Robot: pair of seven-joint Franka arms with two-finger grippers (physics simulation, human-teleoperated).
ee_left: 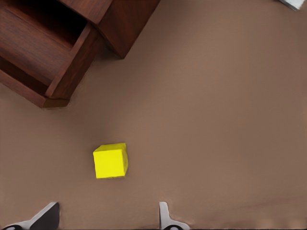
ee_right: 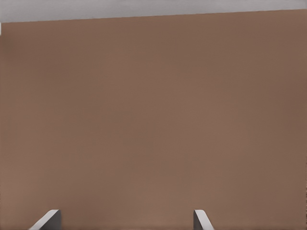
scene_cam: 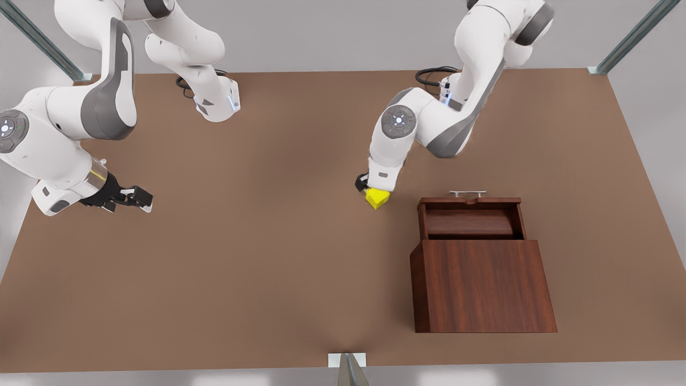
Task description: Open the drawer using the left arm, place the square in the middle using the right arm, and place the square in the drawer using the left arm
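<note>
While my left gripper (scene_cam: 375, 188) hovers spread just above the square (scene_cam: 377, 198) beside the open drawer (scene_cam: 470, 217) (fingertips cut off), my right gripper (scene_cam: 140, 198) waits open near the worktop's (scene_cam: 241, 257) edge.

The left gripper (scene_cam: 371, 188) is mostly hidden behind its own wrist in the front view, and it covers the square's (scene_cam: 378, 198) top edge. The drawer's (ee_left: 41, 52) far part runs past the left wrist view's border. Deep shadow swallows the drawer's inner back corner.
</note>
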